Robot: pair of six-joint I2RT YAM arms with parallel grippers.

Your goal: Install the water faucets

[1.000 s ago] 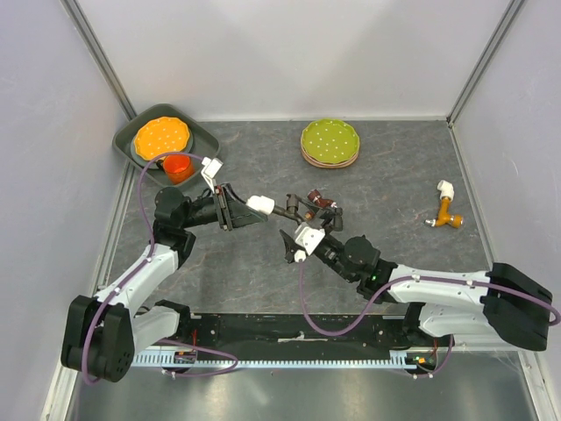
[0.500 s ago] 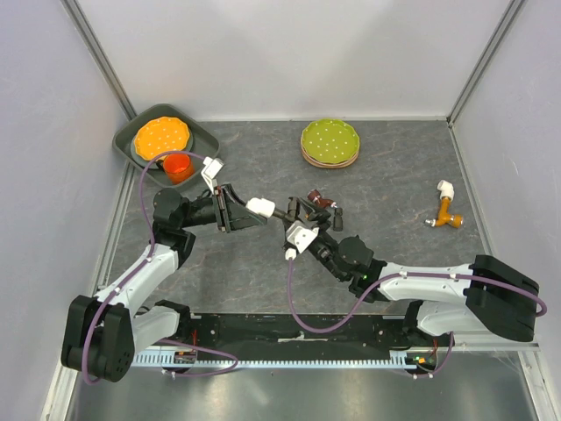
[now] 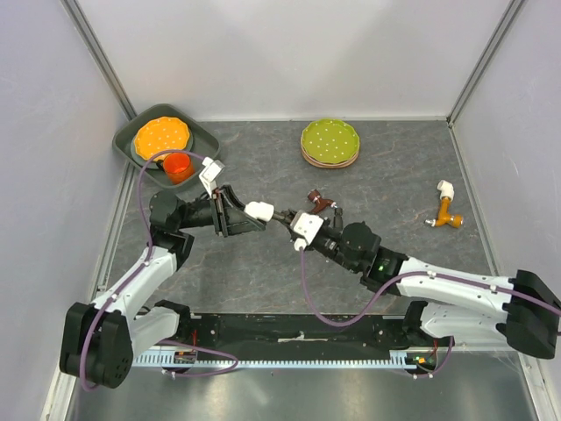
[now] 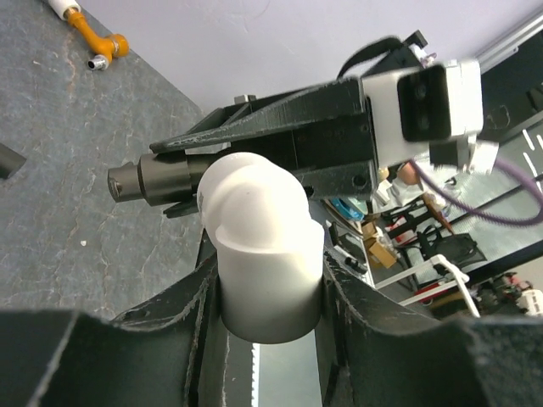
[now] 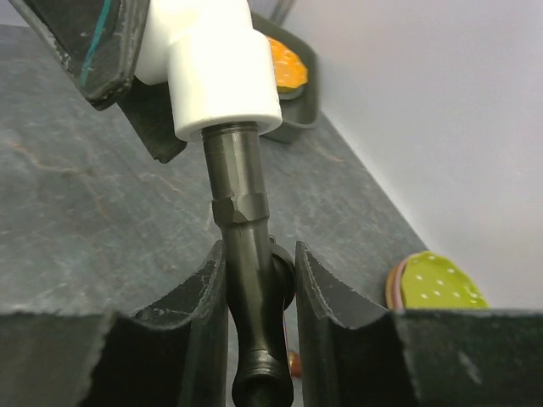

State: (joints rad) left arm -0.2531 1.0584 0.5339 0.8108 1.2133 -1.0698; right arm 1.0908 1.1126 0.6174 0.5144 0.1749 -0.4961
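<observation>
Grey stone-patterned table [image 3: 394, 175] seen from above, walled on three sides, with two robot arms reaching in from the near edge and meeting above its middle.

At the back left corner sits a dark grey tray [image 3: 123, 145]. It holds an orange dotted plate [image 3: 161, 137], and an orange cup [image 3: 177, 166] stands at the tray's near edge, just beside the plate. I cannot tell what the cup holds. At the back centre is a small stack of plates, the top one green with pale dots [image 3: 330, 140] and bare.

The left gripper [image 4: 270, 297] is clamped on the lower barrel of a white elbow fitting [image 4: 254, 246], held up off the table. A dark grey tap [image 5: 242, 203] sits with its end pushed into the elbow's open mouth. The right gripper [image 5: 259, 288] has its jaws closed in against the tap's stem, one finger on each side.

A reddish-brown tap [image 3: 317, 203] lies on the table just behind the right gripper. Well apart, near the right wall, lies an orange tap [image 3: 449, 215] with a white fitting on its far end
</observation>
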